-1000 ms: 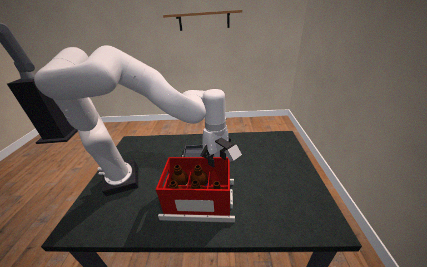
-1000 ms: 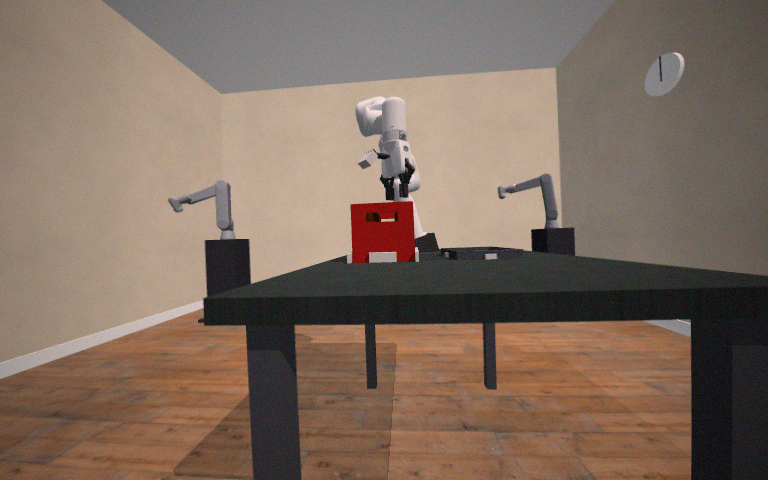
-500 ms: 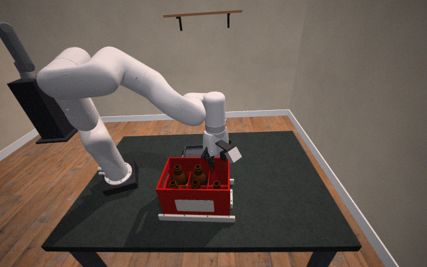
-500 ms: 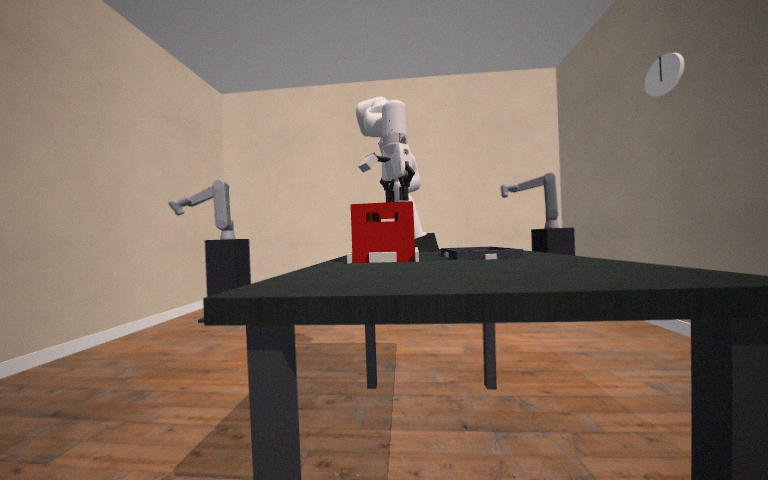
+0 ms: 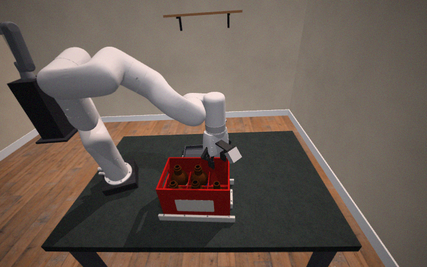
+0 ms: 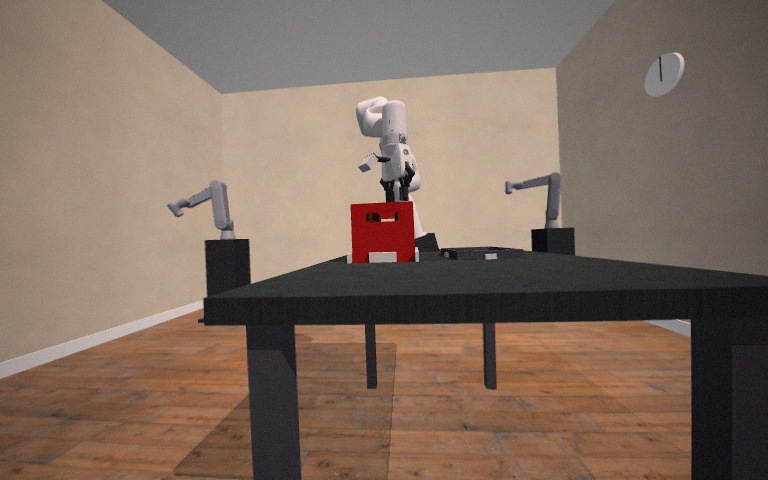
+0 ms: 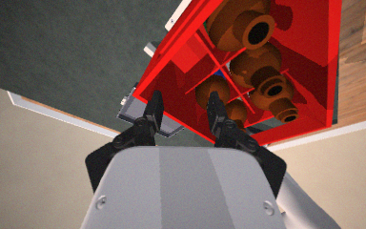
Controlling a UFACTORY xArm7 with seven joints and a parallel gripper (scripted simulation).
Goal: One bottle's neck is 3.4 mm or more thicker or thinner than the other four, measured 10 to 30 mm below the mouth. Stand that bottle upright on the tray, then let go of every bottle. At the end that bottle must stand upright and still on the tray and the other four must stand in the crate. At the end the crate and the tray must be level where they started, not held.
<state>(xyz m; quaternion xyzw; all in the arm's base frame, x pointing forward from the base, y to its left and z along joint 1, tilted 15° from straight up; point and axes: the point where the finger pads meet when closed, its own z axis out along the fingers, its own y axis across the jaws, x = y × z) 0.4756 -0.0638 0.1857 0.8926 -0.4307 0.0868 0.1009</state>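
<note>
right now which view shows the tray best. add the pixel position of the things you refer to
The exterior view: the tray (image 5: 192, 151) (image 6: 481, 253) (image 7: 143, 109) sits unblocked there, though seen nearly edge-on. The top view shows one corner of it behind the crate (image 5: 192, 201) (image 6: 382, 234) (image 7: 335, 48); the wrist view shows part, cut off by the crate and fingers.
</note>
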